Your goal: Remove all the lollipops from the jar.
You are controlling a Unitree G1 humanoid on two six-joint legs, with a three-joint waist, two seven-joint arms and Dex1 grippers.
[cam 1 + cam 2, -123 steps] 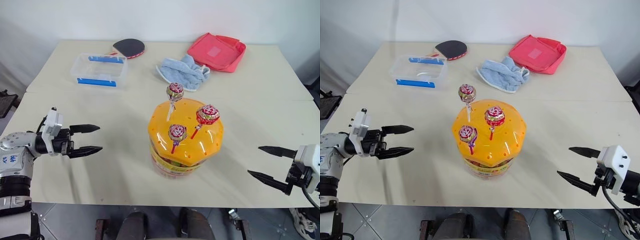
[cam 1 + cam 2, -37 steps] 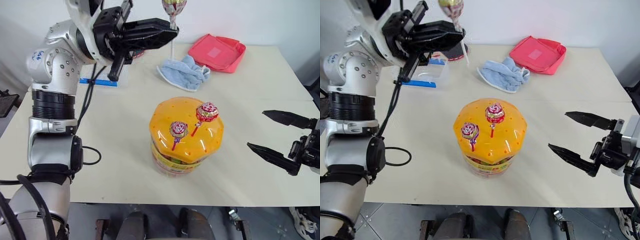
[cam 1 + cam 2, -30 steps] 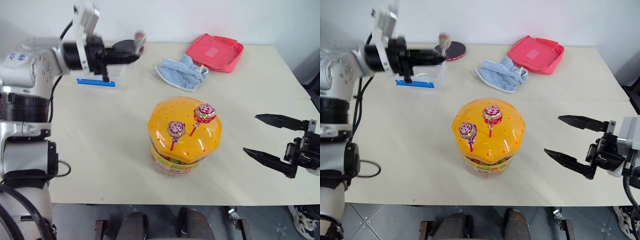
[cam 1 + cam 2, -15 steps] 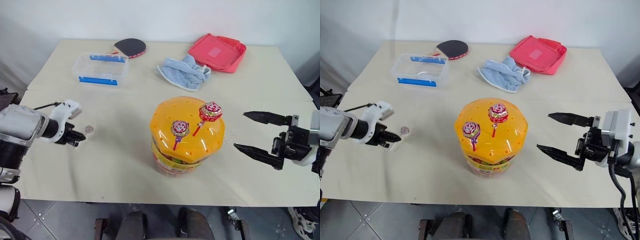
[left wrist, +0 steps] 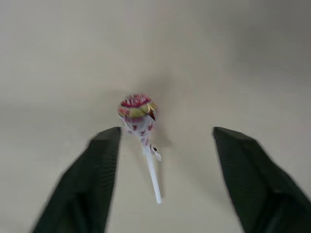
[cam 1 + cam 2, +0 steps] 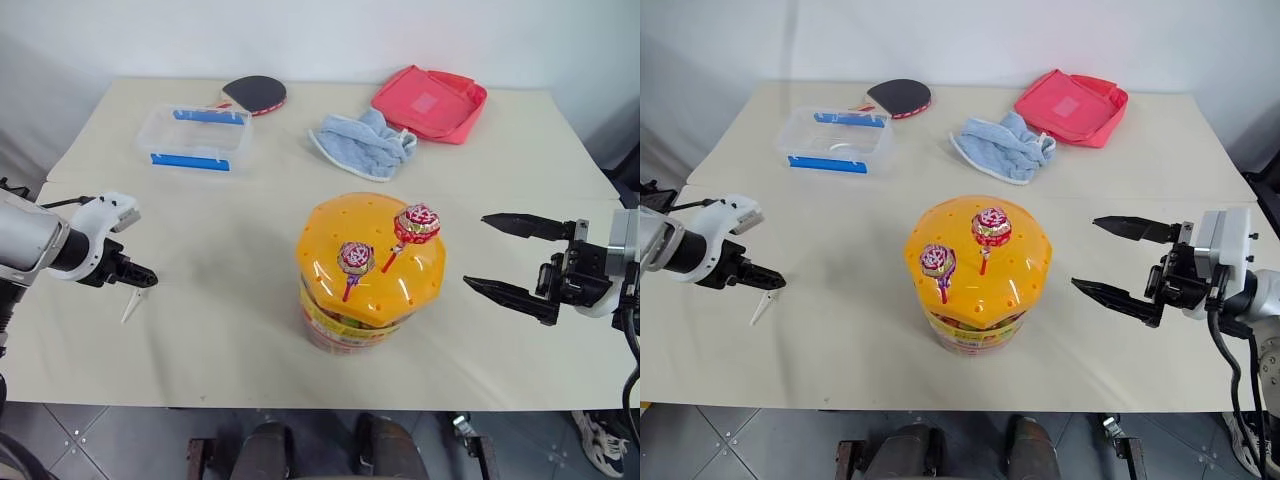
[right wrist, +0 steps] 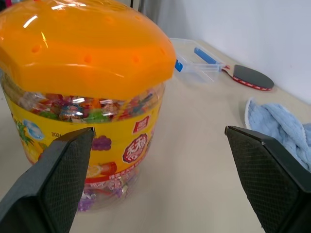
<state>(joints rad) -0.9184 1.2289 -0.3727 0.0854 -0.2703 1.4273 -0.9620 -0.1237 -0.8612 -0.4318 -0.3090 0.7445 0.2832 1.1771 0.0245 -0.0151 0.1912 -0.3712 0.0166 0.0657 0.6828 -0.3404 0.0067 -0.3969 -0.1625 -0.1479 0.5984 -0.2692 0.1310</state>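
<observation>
The jar, a clear tub with a domed orange lid, stands in the middle of the table. Two lollipops stick up from the lid, one at the front and one to its right. A third lollipop with a white stick lies on the table at the near left. My left gripper is open above it, a finger on each side and neither gripping it. My right gripper is open and empty, level, just right of the jar and pointing at it.
A clear box with blue clips, a table-tennis paddle, a blue towel and a pink pouch lie along the far side. The table's front edge runs well below both grippers.
My left gripper, shut on the lollipop a moment ago, has opened and let it go onto the table at the near left. My right gripper stays open but has moved up and sideways.
</observation>
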